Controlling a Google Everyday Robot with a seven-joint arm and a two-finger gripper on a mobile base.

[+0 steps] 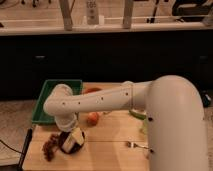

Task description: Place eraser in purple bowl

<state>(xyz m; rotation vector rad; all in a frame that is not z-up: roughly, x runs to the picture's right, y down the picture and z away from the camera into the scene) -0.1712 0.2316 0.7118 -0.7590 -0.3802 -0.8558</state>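
One arm on this rig. It reaches down and to the left across the wooden table [107, 152], and the gripper [69, 135] sits low at the front left of the board, right over the purple bowl [81, 139].

Eraser [73, 143]: cream top and black base, directly under the gripper tip. It lies within the dark outline of the bowl and looks tilted, with its long axis running roughly from lower left to upper right. The wrist hides the contact, so I cannot tell whether the gripper is clamped on the block or has let it go.

The relation that matters is that the block is straight below the gripper and inside the bowl's rim, not off to a side. My judgement is that no sideways travel is called for, only a straight lift.

Nearby:
- A dark reddish cluster [49, 146], possibly grapes, lies just left of the bowl.
- An orange fruit [92, 118] lies behind it to the right.
- A green tray [46, 102] sits at the back left.
- A fork [134, 145] lies well to the right.

Risk: a tilted block could catch the bowl's rim.
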